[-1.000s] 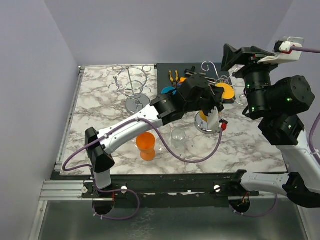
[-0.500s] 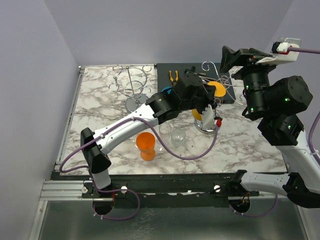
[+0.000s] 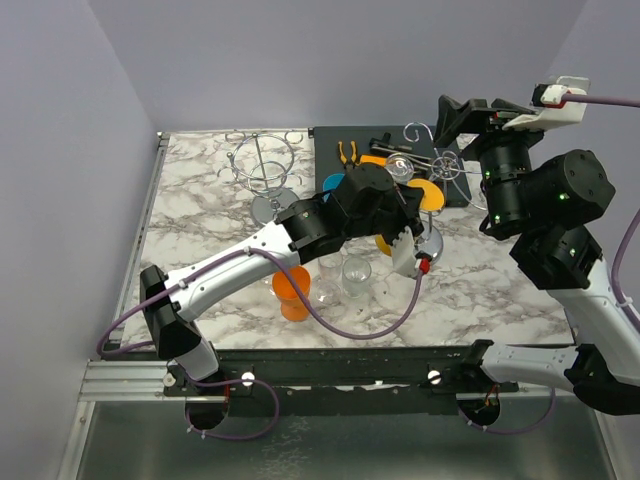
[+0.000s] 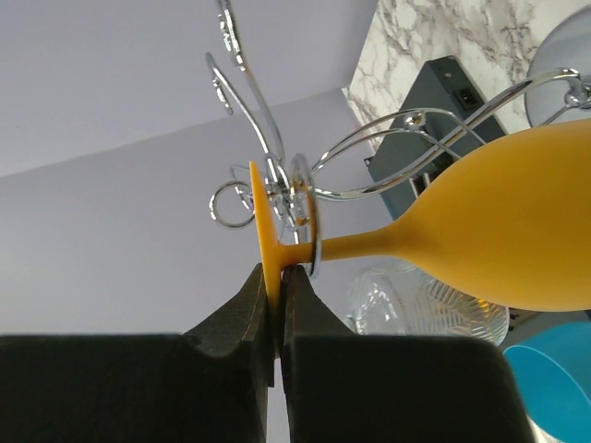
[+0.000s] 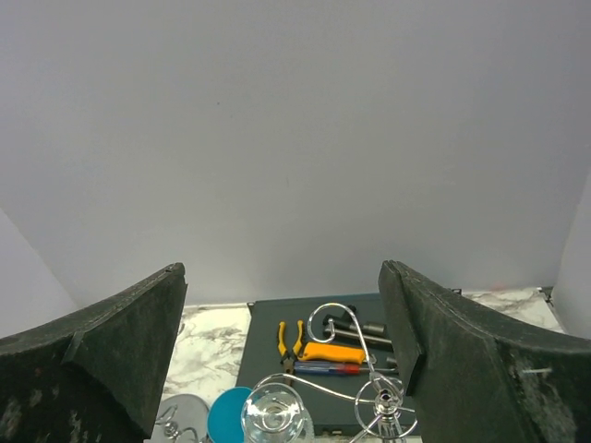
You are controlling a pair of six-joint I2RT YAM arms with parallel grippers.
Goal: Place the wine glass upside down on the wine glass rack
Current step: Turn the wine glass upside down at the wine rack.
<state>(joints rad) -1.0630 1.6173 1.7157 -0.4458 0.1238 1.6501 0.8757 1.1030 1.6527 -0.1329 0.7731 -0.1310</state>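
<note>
The yellow wine glass point(image 4: 499, 231) lies tilted on its side in the left wrist view. Its flat foot point(image 4: 263, 221) is pinched edge-on in my shut left gripper point(image 4: 274, 274). Its stem passes through a wire loop of the chrome wine glass rack point(image 4: 369, 148). From above, the left gripper point(image 3: 412, 210) sits by the yellow foot point(image 3: 429, 194), beside the rack point(image 3: 447, 165); the arm hides the bowl. My right gripper point(image 5: 282, 268) is open and empty. It is held high, facing the back wall above the rack point(image 5: 383, 401).
A clear glass point(image 3: 399, 168) hangs on the same rack. An orange glass point(image 3: 292, 290) and a clear glass point(image 3: 357, 275) stand on the marble table near the front. A second chrome rack point(image 3: 262, 165) stands back left. A dark tool case point(image 5: 305, 314) holds yellow pliers point(image 5: 288, 337).
The left arm has drawn back toward the left and front, carrying the yellow glass with it, so the foot now sits farther from the rack's post. The right gripper stays open, shifted slightly left.
</note>
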